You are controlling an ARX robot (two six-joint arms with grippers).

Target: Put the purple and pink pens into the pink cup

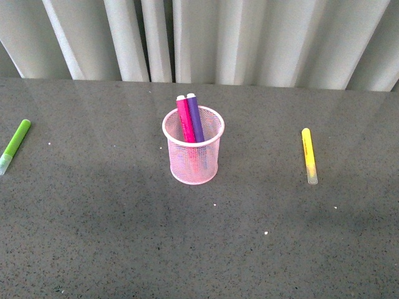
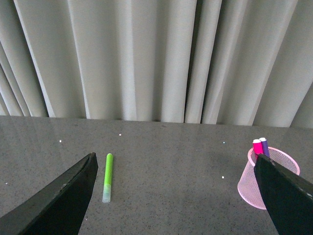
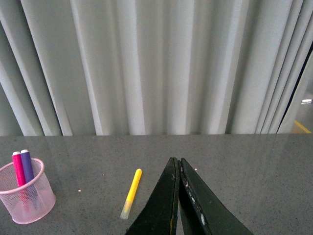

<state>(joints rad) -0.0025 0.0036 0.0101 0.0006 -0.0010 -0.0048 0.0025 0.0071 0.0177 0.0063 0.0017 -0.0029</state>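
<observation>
No legible text, label, brand, number or sign appears in any view. The yellow marker (image 1: 308, 155) bears faint dark print along its barrel, too small to read. Other items carry no visible markings.

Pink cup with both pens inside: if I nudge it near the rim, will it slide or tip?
The pink cup is thin wire mesh, so probably light. The pink pen and purple pen lean above its rim, likely raising its balance. A high push may tip it; a low one should slide it.
</observation>
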